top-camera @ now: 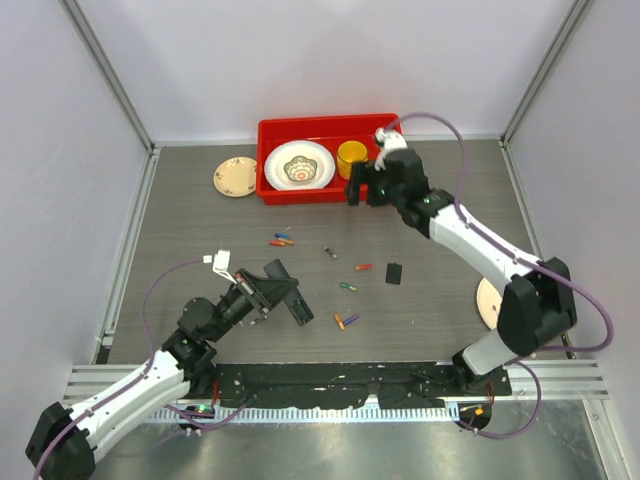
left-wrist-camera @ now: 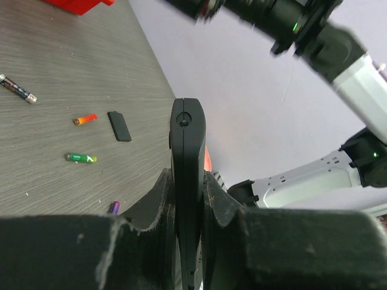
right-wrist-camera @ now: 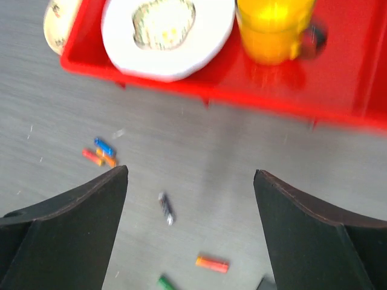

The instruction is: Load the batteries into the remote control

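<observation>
My left gripper is shut on the remote control, a slim black bar held on edge high above the table; in the left wrist view the remote sticks out between the fingers. Batteries lie loose on the table: a blue, orange and red cluster, a grey one, an orange-red one, a green one, and an orange and purple pair. My right gripper is open and empty, high above the table near the red tray; below it lie the cluster and the grey battery.
A small black flat piece lies right of the batteries. A red tray at the back holds a white bowl and a yellow cup. A beige plate lies left of it, another by the right arm.
</observation>
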`<state>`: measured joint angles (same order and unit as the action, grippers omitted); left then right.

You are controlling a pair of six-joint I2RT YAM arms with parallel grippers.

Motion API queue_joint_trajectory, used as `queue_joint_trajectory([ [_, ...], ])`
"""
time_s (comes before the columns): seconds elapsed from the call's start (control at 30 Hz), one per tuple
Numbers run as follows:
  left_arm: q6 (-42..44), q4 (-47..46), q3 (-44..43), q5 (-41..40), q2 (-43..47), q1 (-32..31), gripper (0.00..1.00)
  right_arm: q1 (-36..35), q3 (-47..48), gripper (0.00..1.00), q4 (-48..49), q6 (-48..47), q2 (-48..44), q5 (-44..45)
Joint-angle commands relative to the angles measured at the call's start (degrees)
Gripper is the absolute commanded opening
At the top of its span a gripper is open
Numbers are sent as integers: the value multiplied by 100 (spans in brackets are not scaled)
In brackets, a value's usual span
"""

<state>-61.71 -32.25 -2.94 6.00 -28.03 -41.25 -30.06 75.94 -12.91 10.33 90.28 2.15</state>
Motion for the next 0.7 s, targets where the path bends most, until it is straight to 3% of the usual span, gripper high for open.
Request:
queue_joint_trajectory([
  [0.0,-113,-168,259,-81,-53,-14,0,-296,-1686,91,711,2515,-686,-431],
  [0.07,-130,-124,259,-108,-53,-14,0,-726,-1741,91,291,2614,-749,867],
  [0.1,-130,-115,259,-143,-71,-23,0,-1381,-1671,91,-338,2745,-731,2536],
  [0.13,-122,-89,259,-169,-97,-23,0,-1658,-1601,91,-718,2886,-566,3597],
  [0.2,-104,-97,259,-195,-141,-14,0,-1985,-1478,91,-1613,3412,-354,4720],
  [0.27,-104,-132,259,-204,-220,-14,0,-1916,-1538,93,-1794,3985,-99,4585],
  [0.4,-174,-176,241,-187,-352,-14,0,-1968,-1845,82,-1428,3994,-142,4004],
  [0.67,-201,-132,241,-266,-413,-23,0,-1959,-2215,79,-854,3899,-46,3451],
])
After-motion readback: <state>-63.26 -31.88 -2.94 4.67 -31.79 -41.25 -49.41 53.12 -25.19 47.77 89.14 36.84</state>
